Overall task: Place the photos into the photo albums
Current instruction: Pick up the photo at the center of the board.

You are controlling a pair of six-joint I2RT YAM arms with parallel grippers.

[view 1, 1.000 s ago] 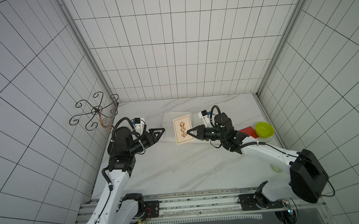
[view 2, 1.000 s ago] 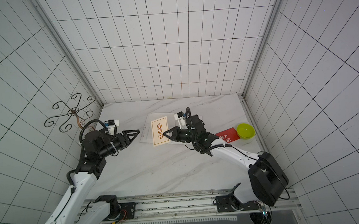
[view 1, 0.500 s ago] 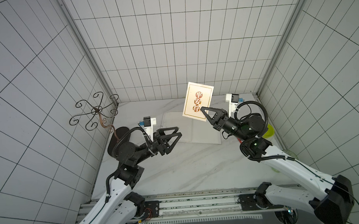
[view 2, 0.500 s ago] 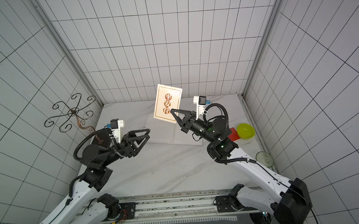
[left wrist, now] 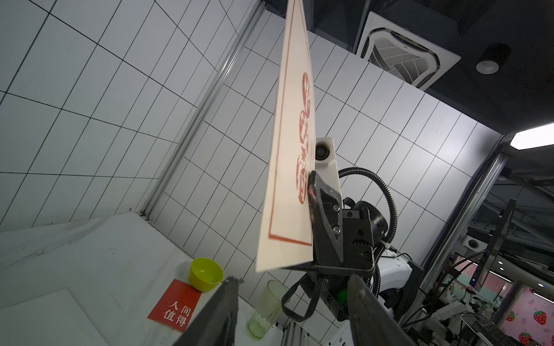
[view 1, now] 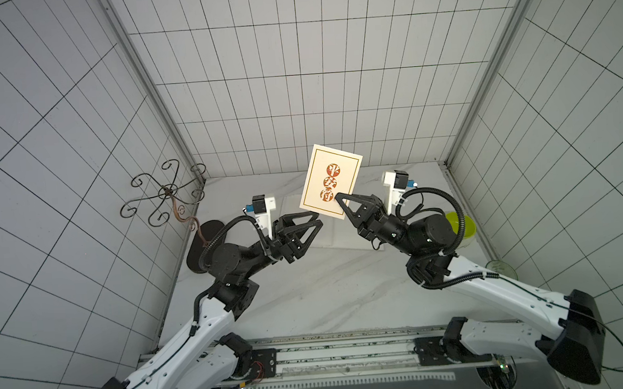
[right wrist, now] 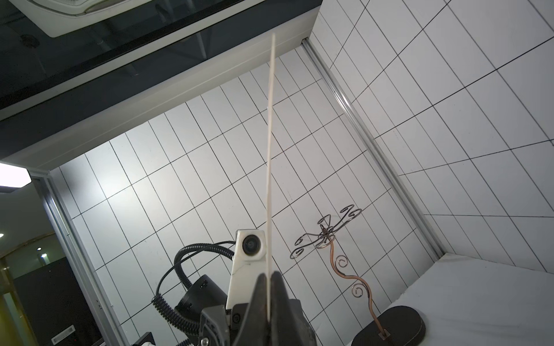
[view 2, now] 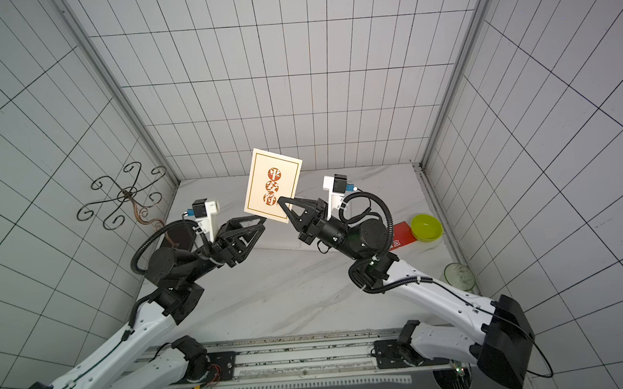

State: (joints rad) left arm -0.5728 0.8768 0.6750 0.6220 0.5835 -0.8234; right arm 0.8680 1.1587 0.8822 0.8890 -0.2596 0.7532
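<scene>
High above the table, the cream card (view 1: 331, 181) stands nearly upright in the air, pinched near its lower edge by the right gripper (view 1: 338, 197), whose jaws are clamped tight on it. The left gripper (view 1: 318, 218) hovers just beside the card's lower corner with its jaws apart and nothing between them. The open photo album (view 1: 335, 235) lies on the table below both arms.

The main risk is the small hold: most of the card stands free, so a nudge from a left fingertip (left wrist: 230, 287) could swing it in the grip or push it out. If the right jaws release before the left ones close, the card would probably drop and could flutter wide of the pages, perhaps toward the red card (view 2: 401, 234) and green bowl (view 2: 425, 227). Closing off-line could crease it.
</scene>
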